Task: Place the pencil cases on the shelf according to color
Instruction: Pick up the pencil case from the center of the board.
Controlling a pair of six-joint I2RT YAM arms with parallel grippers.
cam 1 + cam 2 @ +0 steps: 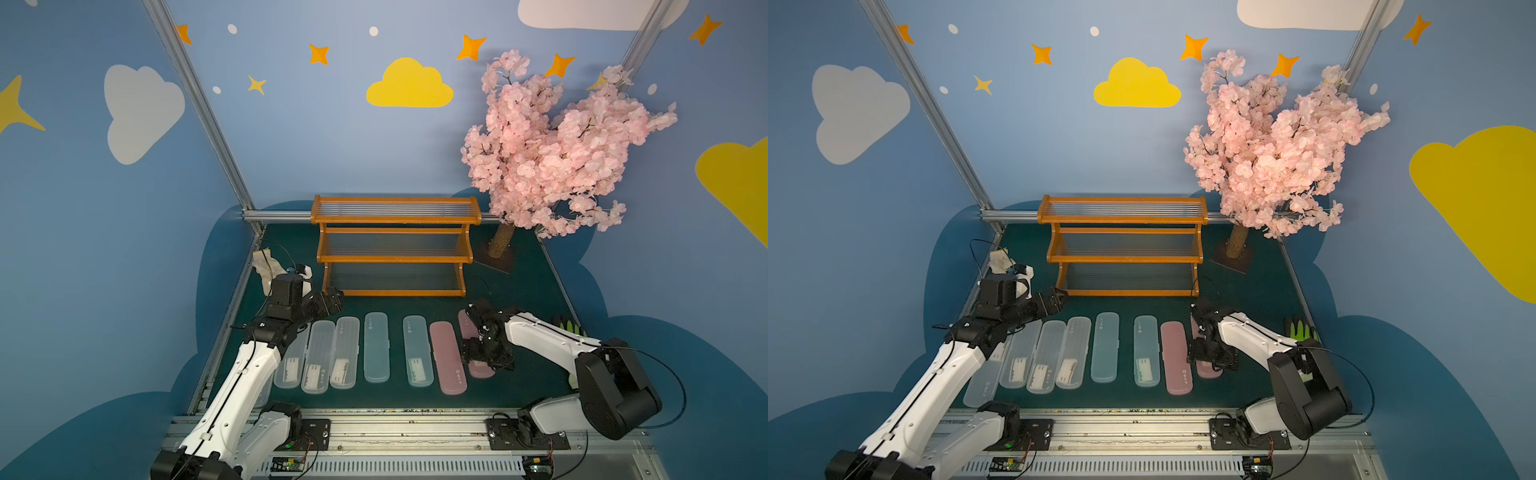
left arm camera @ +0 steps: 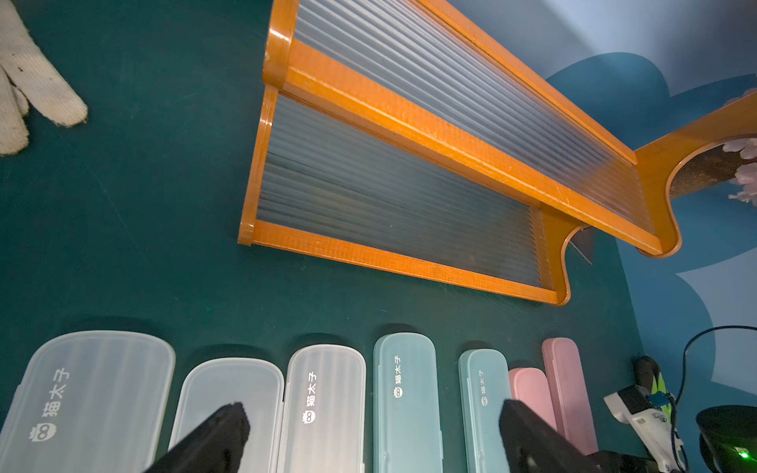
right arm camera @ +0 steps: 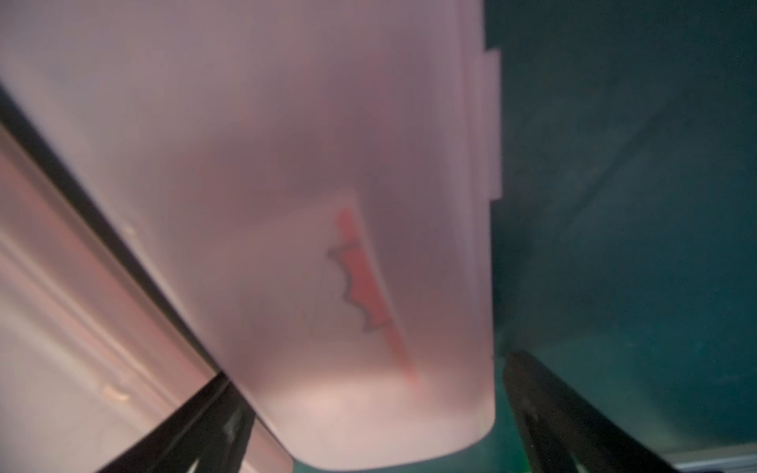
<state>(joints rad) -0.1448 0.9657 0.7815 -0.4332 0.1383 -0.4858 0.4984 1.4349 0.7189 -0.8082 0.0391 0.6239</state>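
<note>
Several pencil cases lie side by side on the green mat in front of the shelf (image 1: 395, 218): clear-frosted ones (image 1: 320, 357) at the left, two pale blue (image 1: 376, 347) in the middle, two pink (image 1: 446, 357) at the right. My right gripper (image 1: 484, 363) points down over the rightmost pink case (image 3: 327, 164). It is open, one finger on each side of that case's near end (image 3: 368, 389). My left gripper (image 1: 334, 301) hovers by the shelf's lower left corner, open and holding nothing (image 2: 372, 411). All shelf tiers (image 2: 409, 262) are bare.
A white glove (image 1: 266, 264) lies behind the left arm. A green glove (image 1: 567, 324) lies at the mat's right edge. A pink blossom tree (image 1: 552, 145) stands right of the shelf, its trunk (image 1: 500, 241) on a dark base.
</note>
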